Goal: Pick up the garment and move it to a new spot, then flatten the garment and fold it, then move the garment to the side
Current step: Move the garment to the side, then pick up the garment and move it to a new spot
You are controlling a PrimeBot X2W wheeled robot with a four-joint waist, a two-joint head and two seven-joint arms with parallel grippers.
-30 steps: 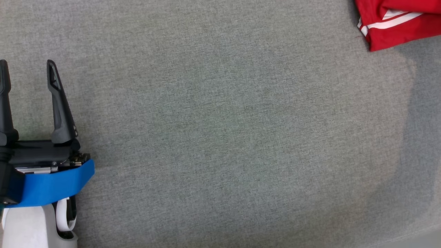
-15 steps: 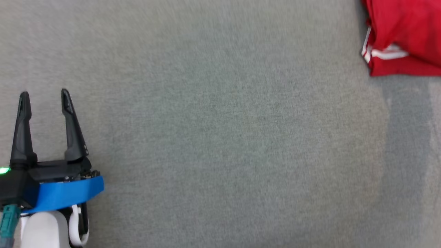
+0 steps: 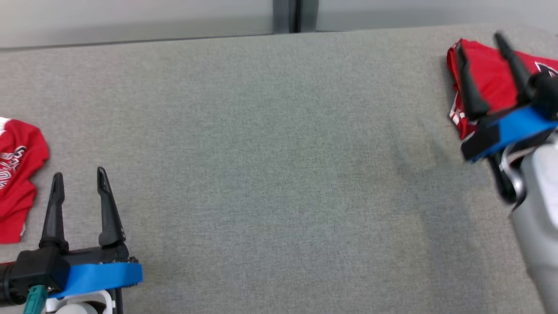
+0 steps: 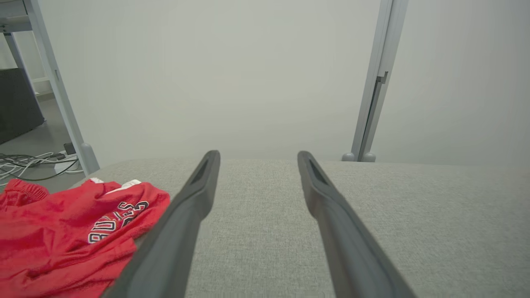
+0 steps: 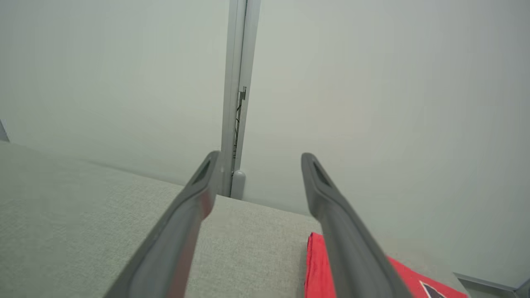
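- Right gripper (image 3: 478, 41): fingers spread wide, nothing held between them.
- Red garment (image 3: 492, 74): lies under and just ahead of this gripper's fingers, in a compact pile on the grey table (image 3: 279, 152), near its far edge.
- Left gripper (image 3: 79, 174): fingers likewise wide apart and empty, over the table.
- Second red garment (image 3: 17, 174): crumpled, with lettering, just to this gripper's left.

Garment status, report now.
Left gripper open, empty. Right gripper open, above red garment lying at table's right side. Other crumpled garment far left. Nothing in the way.
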